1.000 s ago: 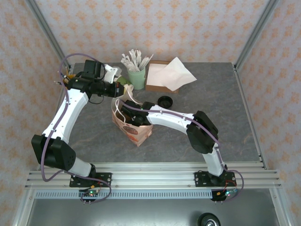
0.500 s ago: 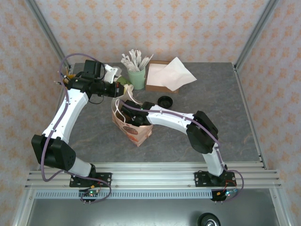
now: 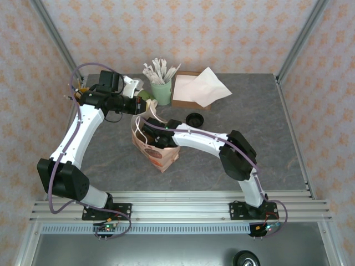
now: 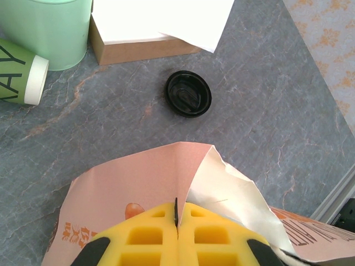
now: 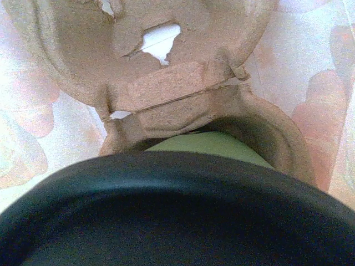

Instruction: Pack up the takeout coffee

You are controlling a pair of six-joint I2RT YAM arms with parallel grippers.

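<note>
The takeout coffee (image 5: 213, 145) sits right under my right wrist camera, its round black lid (image 5: 177, 216) across the bottom and a strip of green wall above it. It is going into a round socket of a brown pulp cup carrier (image 5: 166, 83) inside the paper bag (image 3: 161, 152). My right gripper (image 3: 148, 134) is down in the bag's mouth, holding the cup, and the lid hides its fingers. My left gripper (image 4: 177, 219) is shut on the bag's top edge (image 4: 191, 160), its yellow pads pressed together on the paper.
A loose black lid (image 4: 188, 93) lies on the grey table behind the bag. A dark green cup (image 4: 19, 72) lies on its side beside the pale green cup of wrapped sticks (image 3: 161, 91). A brown box with a white napkin (image 3: 197, 88) stands at the back.
</note>
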